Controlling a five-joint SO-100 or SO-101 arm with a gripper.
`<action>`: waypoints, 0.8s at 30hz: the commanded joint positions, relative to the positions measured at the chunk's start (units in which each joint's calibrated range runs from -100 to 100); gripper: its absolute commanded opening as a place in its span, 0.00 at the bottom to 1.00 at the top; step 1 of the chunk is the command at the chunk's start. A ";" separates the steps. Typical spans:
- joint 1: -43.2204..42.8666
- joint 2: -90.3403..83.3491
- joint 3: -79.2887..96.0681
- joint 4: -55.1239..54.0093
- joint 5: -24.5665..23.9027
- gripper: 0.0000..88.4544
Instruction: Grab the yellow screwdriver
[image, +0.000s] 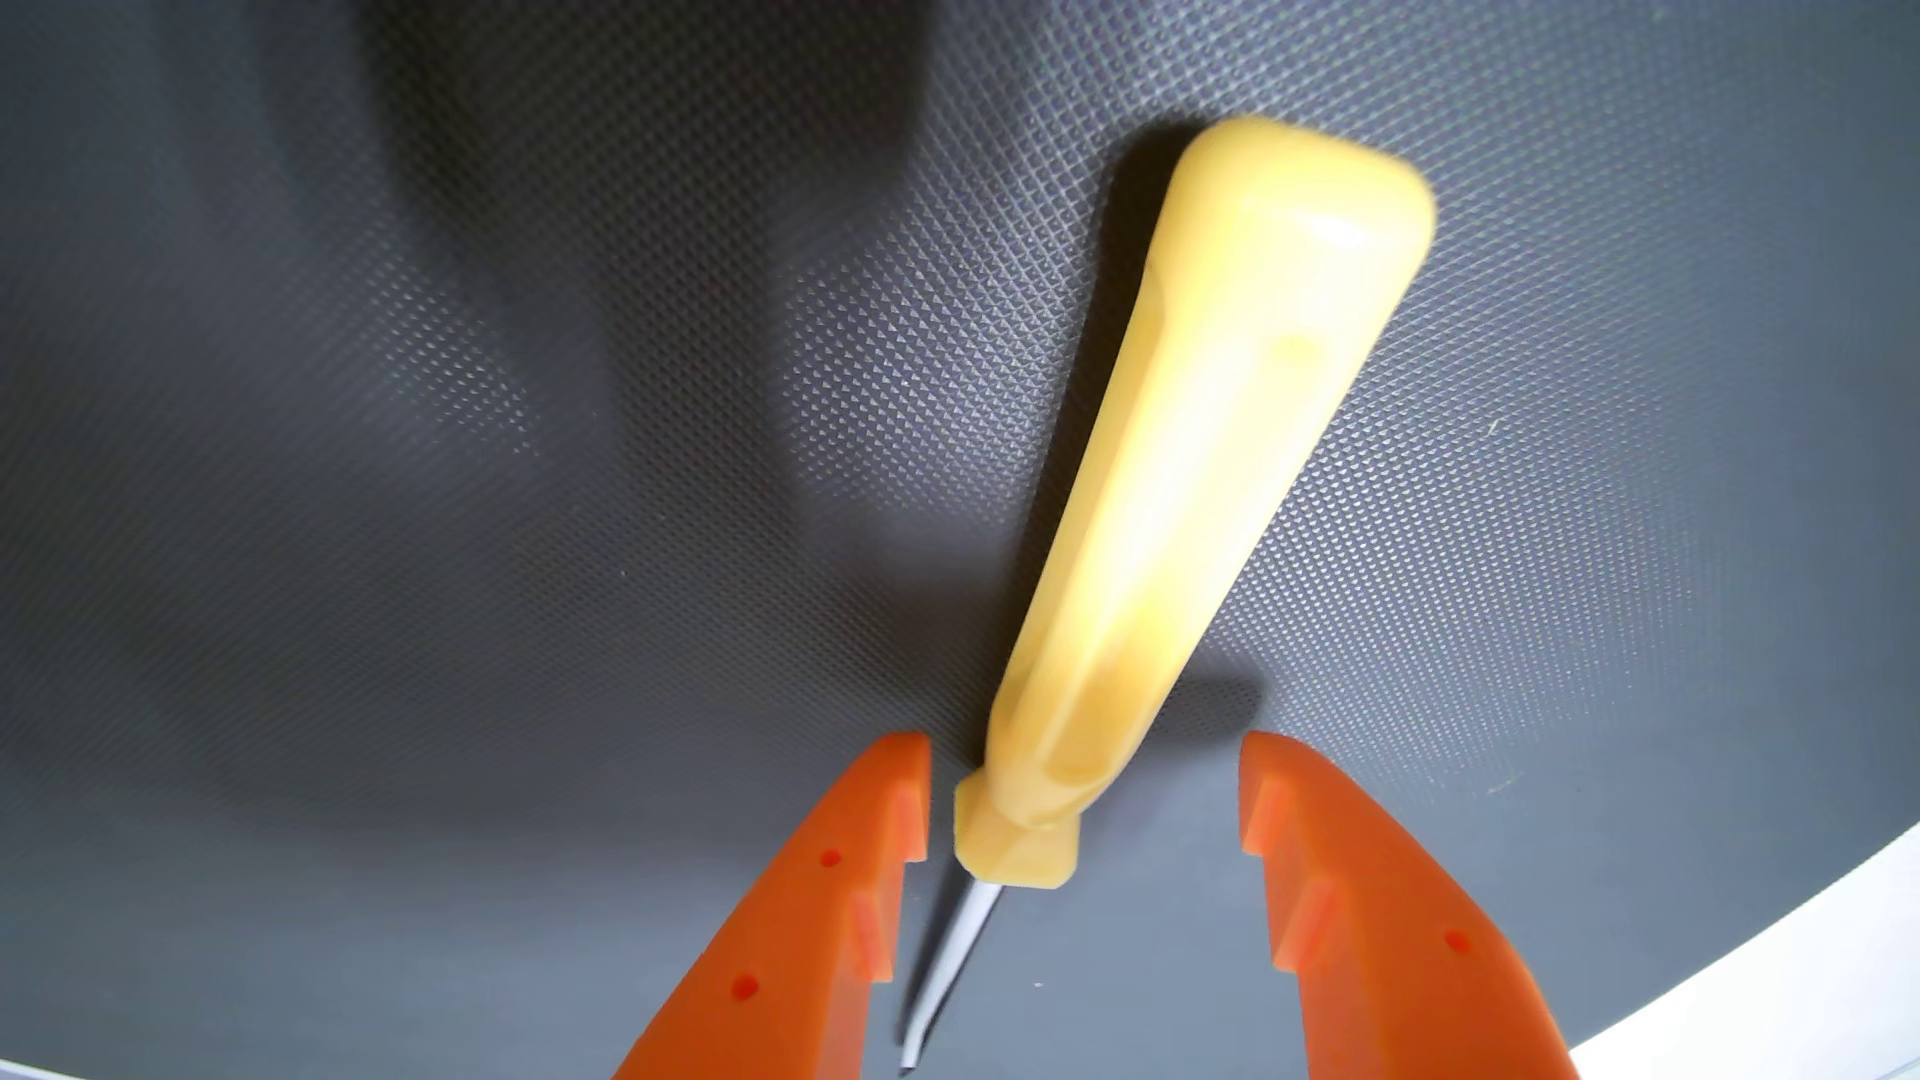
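Note:
In the wrist view the yellow screwdriver (1174, 498) lies on a dark grey textured mat (520, 467). Its thick handle runs from the upper right down to the lower middle, and its thin metal shaft (951, 955) points toward the bottom edge. My gripper (1086, 768) is open, its two orange fingers (831, 914) rising from the bottom edge. The narrow collar end of the handle sits between the fingertips, close to the left one, with a clear gap to the right one. Neither finger is pressed on it.
The mat's curved edge shows at the lower right, with a pale surface (1787, 997) beyond it. A broad soft shadow falls across the mat at the upper left.

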 joint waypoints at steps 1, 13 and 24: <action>-0.17 -0.23 -2.03 -0.59 -0.26 0.20; -1.00 -0.23 0.94 -5.26 -1.67 0.20; -1.00 -0.23 1.66 -3.96 -1.31 0.20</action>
